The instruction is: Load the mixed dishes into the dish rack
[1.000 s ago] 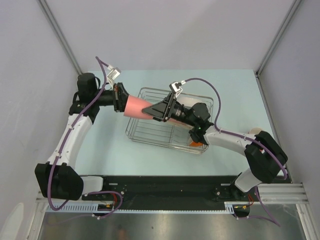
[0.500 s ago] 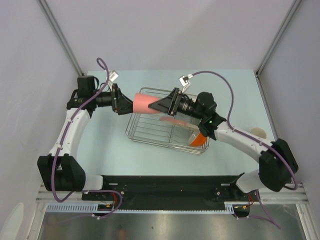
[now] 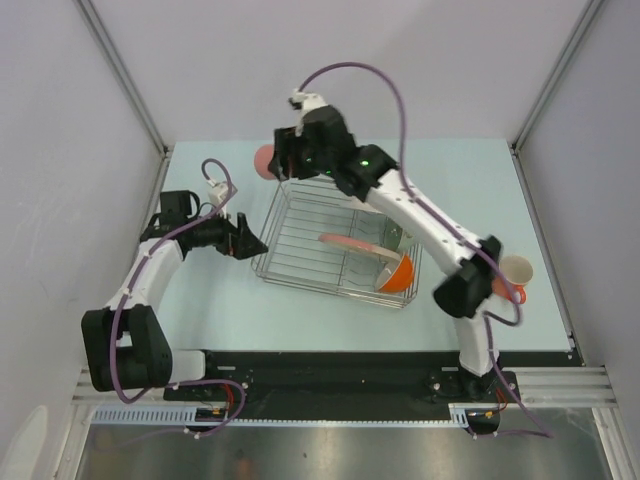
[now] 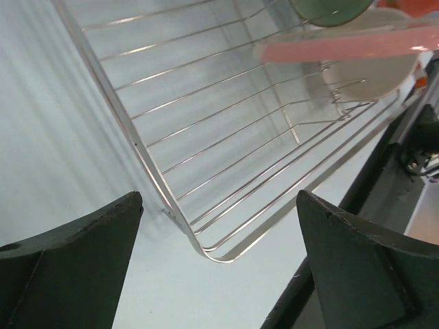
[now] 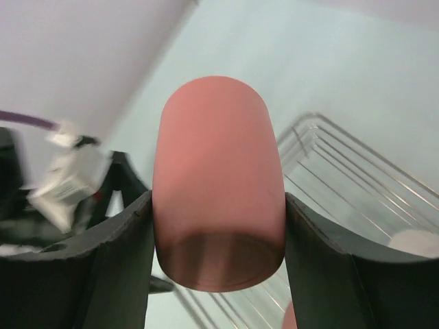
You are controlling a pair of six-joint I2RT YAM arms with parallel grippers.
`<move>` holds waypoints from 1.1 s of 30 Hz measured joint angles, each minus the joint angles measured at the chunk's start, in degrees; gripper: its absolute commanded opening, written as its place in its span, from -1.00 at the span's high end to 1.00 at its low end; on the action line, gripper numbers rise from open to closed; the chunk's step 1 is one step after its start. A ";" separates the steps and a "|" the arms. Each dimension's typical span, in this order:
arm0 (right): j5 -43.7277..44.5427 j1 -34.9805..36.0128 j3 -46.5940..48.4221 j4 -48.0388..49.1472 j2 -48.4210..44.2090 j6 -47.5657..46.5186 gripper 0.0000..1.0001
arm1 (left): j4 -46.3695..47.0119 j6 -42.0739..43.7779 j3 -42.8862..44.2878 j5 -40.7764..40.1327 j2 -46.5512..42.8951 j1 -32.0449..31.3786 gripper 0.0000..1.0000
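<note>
Far left: left pincer (image 3: 252, 244) spread fully wide, nothing held, low over the surface (image 3: 215, 300), just beside the near-left corner of the dish rack (image 3: 300, 262). Up and right of that: coral-pink cup (image 3: 263, 160) clamped in the right pincer (image 5: 217, 205), fingers (image 5: 120, 267) pressed on both sides, spread only to the cup's width. Cup held over the surface just beyond the rack's far-left corner, outside the wires. Inside the rack, right half: pinkish plate (image 3: 347, 242) tilted on edge, pale green bowl (image 4: 329, 10) beside it, orange bowl with white inside (image 3: 398, 272) tipped on its side at the near-right corner. Far right: orange cup with white inside (image 3: 517, 268) on the surface, partly hidden by the right arm.
</note>
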 measured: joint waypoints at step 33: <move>17.29 3.39 18.56 -28.46 29.07 -16.11 1.00 | 4.13 2.86 -4.52 -2.54 0.24 -3.52 -0.99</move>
